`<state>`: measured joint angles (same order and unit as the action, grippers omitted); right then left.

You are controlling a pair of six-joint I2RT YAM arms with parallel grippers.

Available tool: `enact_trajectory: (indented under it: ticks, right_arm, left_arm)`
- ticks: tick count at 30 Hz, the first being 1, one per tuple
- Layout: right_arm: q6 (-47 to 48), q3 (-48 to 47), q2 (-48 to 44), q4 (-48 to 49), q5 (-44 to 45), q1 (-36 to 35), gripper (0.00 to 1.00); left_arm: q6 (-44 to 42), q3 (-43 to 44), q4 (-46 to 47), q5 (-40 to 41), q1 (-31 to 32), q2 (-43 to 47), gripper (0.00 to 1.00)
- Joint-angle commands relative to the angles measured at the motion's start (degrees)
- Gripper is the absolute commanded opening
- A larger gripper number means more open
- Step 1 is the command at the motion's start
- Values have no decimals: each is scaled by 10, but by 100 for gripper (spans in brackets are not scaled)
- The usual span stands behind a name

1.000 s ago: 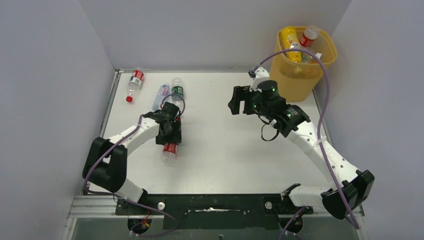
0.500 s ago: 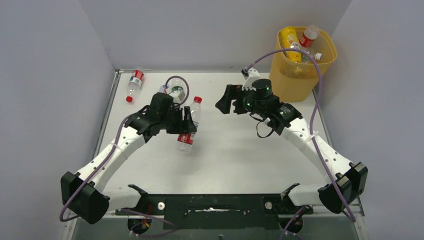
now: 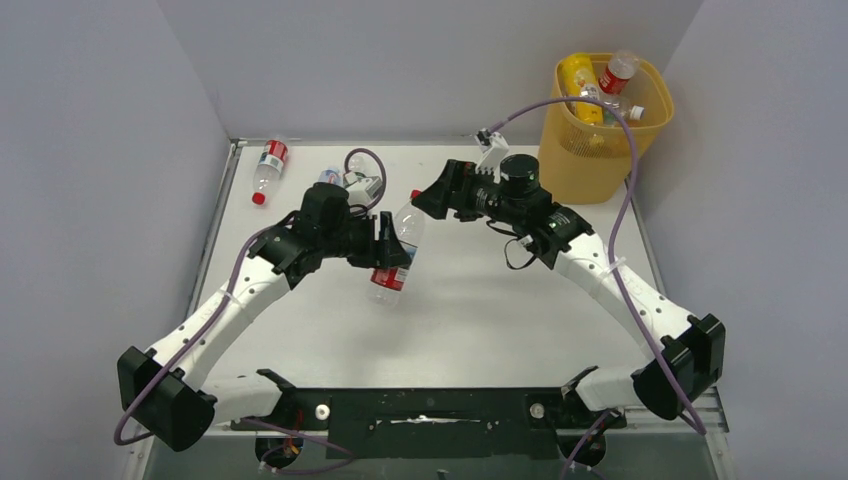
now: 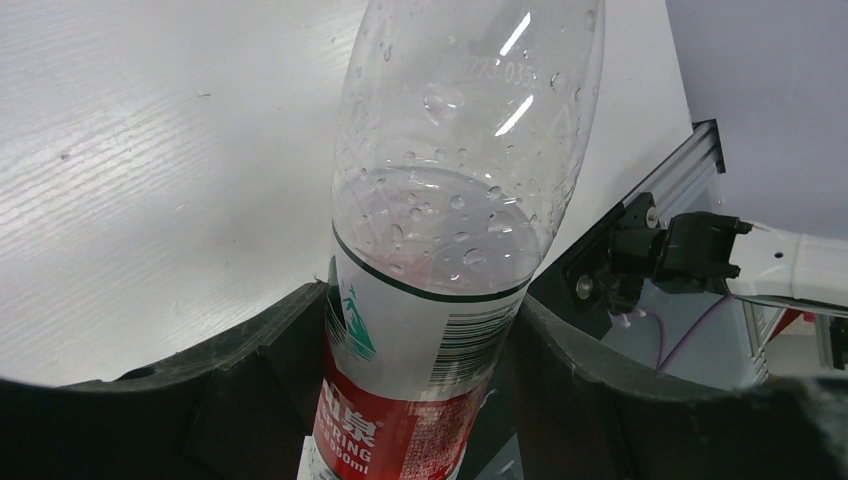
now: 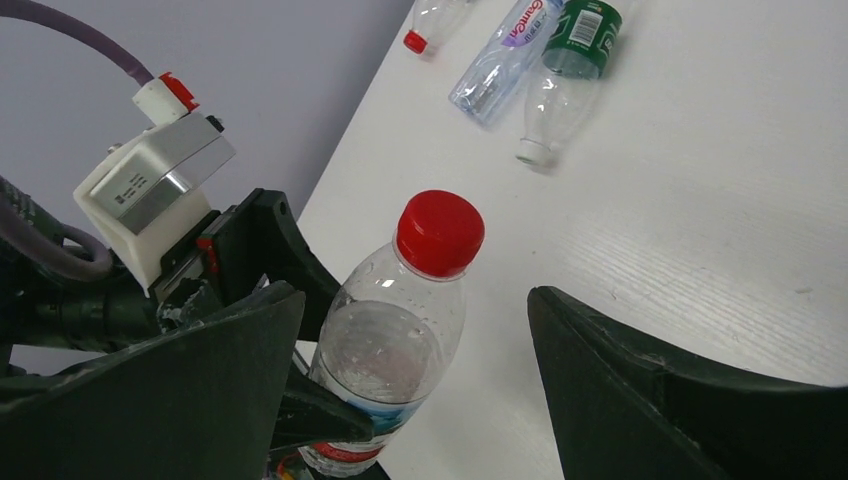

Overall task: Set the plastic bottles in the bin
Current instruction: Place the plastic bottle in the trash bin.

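My left gripper (image 3: 392, 256) is shut on a clear plastic bottle (image 3: 386, 281) with a red label and red cap, held tilted above the middle of the table. In the left wrist view its fingers (image 4: 250, 380) press the label on both sides of the bottle (image 4: 460, 150). My right gripper (image 3: 424, 199) stands open at the bottle's cap end. The red cap (image 5: 440, 232) sits between its spread jaws without touching them. The yellow-orange bin (image 3: 590, 170) stands at the far right corner with several bottles in it.
A red-labelled bottle (image 3: 268, 166) lies at the far left corner. A blue-labelled bottle (image 5: 500, 60) and a green-labelled bottle (image 5: 572, 60) lie side by side behind the left arm. Grey walls enclose the white table (image 3: 470, 320).
The left arm has lifted the red-labelled bottle off the table and carried it right. The right gripper has swung left to meet it, so the cap now sits between its open jaws.
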<state>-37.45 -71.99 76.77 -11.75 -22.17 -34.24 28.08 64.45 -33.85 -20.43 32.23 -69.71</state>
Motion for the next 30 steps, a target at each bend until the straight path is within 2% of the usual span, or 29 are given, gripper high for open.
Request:
enact_trajectory:
  ticks: [1, 8, 15, 25, 30]
  right_arm:
    - [-19, -9, 21, 52, -14, -5, 85]
    - [-28, -11, 39, 67, -15, -6, 82]
    - [-31, -16, 48, 71, -23, -6, 68]
    - [-32, -17, 51, 71, -30, -7, 22]
    - [-26, -26, 50, 59, -26, -7, 16]
  left_arm:
    - [-4, 19, 46, -26, 7, 23, 52]
    - [-6, 18, 51, -26, 18, 27, 52]
    - [-7, 11, 51, -22, 24, 26, 52]
    - [-9, 5, 56, -14, 24, 17, 55]
    - [-10, 10, 51, -9, 24, 14, 66]
